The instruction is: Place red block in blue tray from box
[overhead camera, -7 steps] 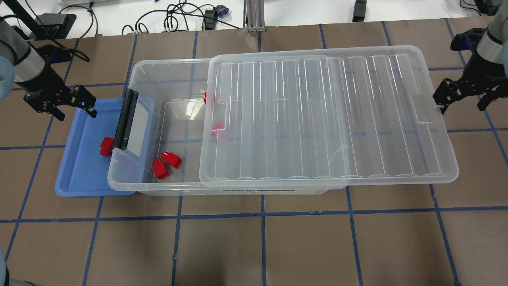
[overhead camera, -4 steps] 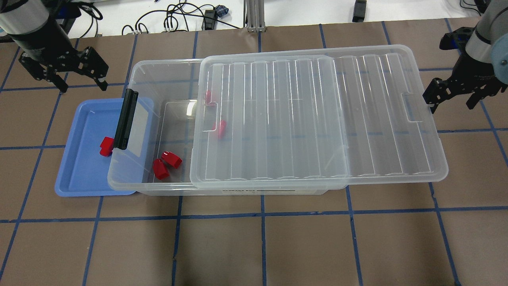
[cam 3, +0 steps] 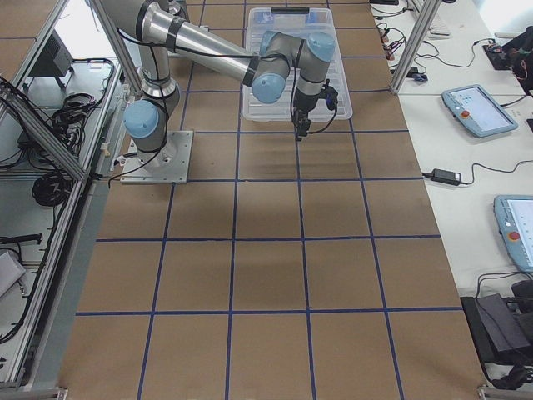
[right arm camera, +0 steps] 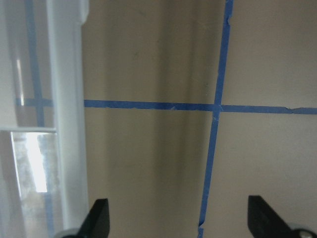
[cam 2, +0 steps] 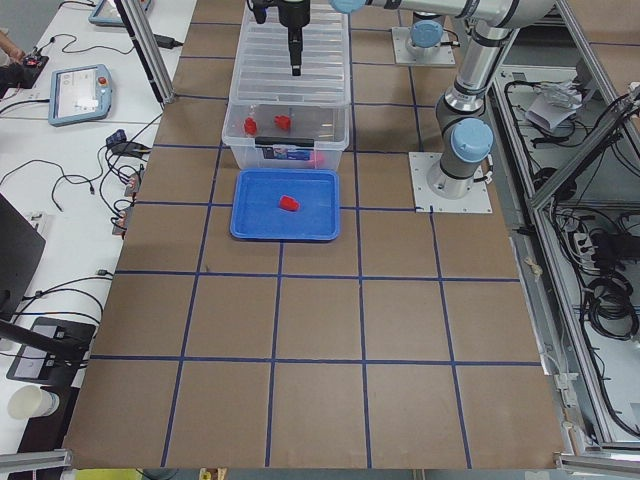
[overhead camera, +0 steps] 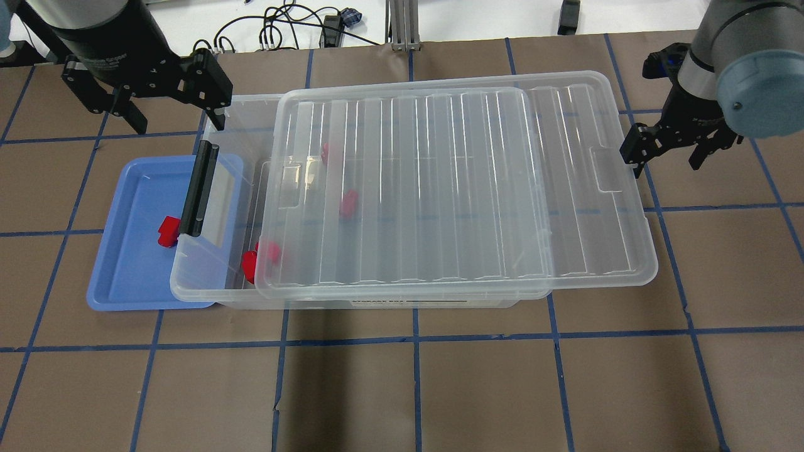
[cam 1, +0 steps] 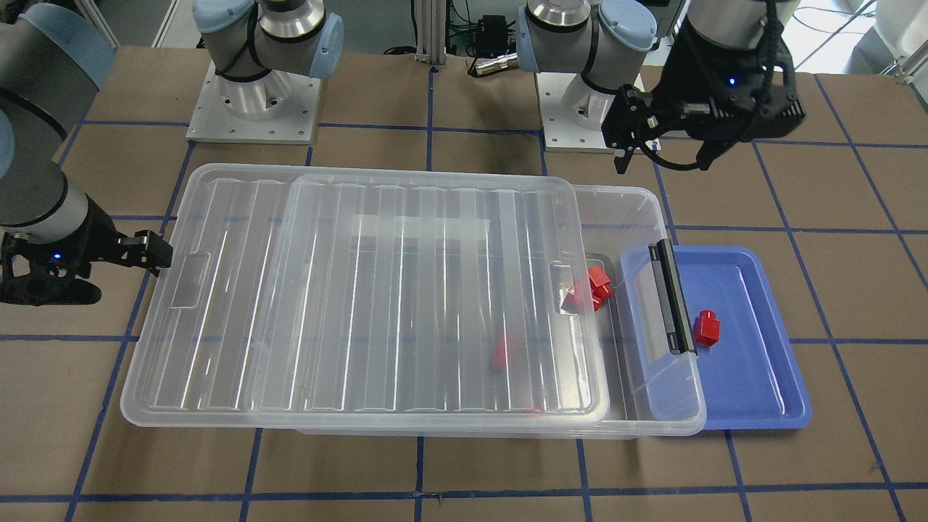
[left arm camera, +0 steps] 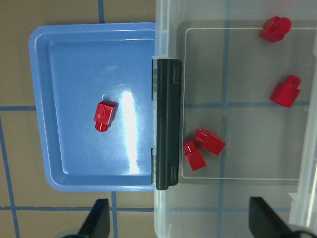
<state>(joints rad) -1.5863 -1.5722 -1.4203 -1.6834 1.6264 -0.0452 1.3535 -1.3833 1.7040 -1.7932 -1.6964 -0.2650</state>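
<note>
Looking at this, the job seems to be still under way. One red block (left arm camera: 105,115) lies on the floor of the blue tray (left arm camera: 69,158), near the middle and clear of the rim. Four more red blocks (left arm camera: 286,91) sit in the box (overhead camera: 408,301). The ribbed lid (overhead camera: 440,188) lies across most of it, leaving only a strip open at the tray end by the black latch handle (left arm camera: 166,124). That latch flap hangs out over the tray's edge nearest the box.

The left gripper (overhead camera: 179,125) is released and empty, jaws spread wide, up high over the back corner of the box at the tray end. The right gripper (overhead camera: 666,160) is spread and empty too, down low at the lid's other short edge. Its wrist camera puts the lid rim right next to one finger, but honestly I can't tell if it's touching or just beside it.

What I'd worry about is that the lid isn't seated. It's just resting on top and sticks out past the box on the right gripper's side. A shove from there would slide it toward the latch. If it catches on the flap, the whole box could scoot across the worktop (overhead camera: 477,389) into the tray and bump the block around.

Also, if another block were wanted, that open strip looks too narrow for those wide jaws. The left gripper would probably land on the lid edge or the box wall.
</note>
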